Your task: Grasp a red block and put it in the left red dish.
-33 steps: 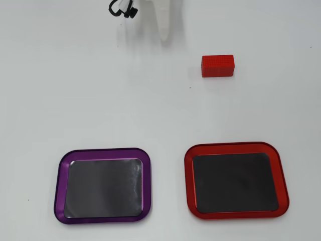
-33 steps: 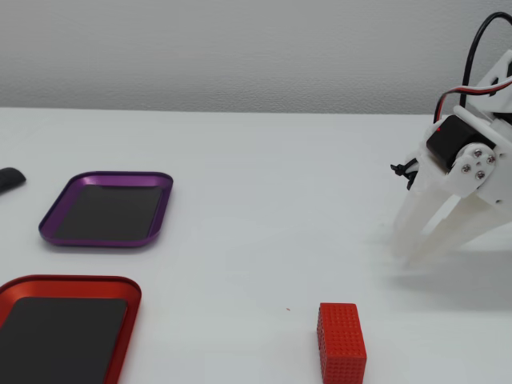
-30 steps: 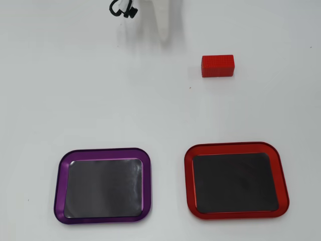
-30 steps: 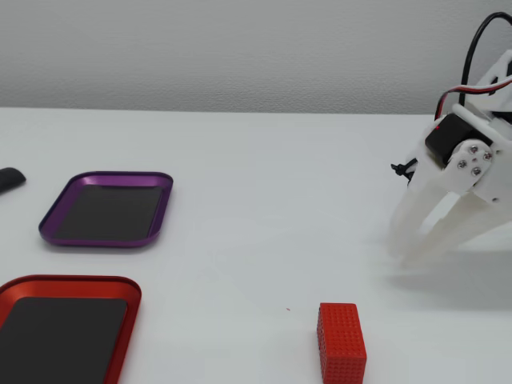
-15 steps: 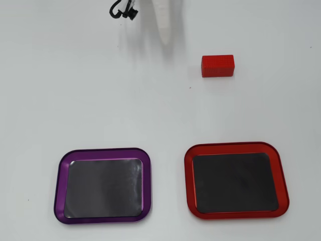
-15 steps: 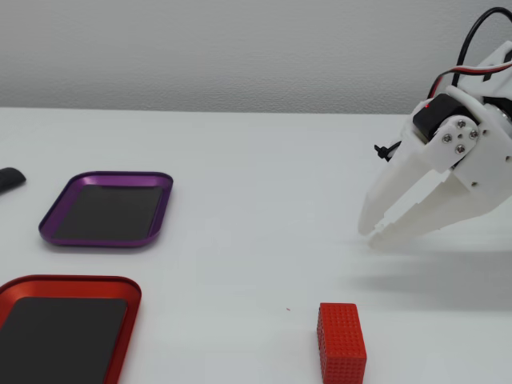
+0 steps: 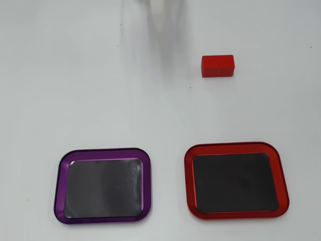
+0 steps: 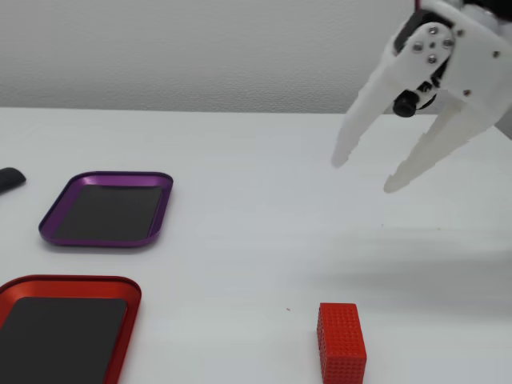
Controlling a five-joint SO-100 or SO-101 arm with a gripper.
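The red block [image 7: 218, 66] lies on the white table, at the upper right of the overhead view and at the bottom centre of the fixed view [image 8: 342, 342]. The red dish [image 7: 235, 181], with a dark inside, is empty; it sits at the lower right of the overhead view and the lower left corner of the fixed view [image 8: 64, 284]. My white gripper [image 8: 364, 174] is open and empty, held in the air above and behind the block in the fixed view. In the overhead view only a faint blur shows at the top edge.
A purple-rimmed tray [image 7: 104, 185] with a dark inside sits to the left of the red dish in the overhead view, and behind it in the fixed view [image 8: 109, 209]. A small dark object [image 8: 10, 178] lies at the left edge of the fixed view.
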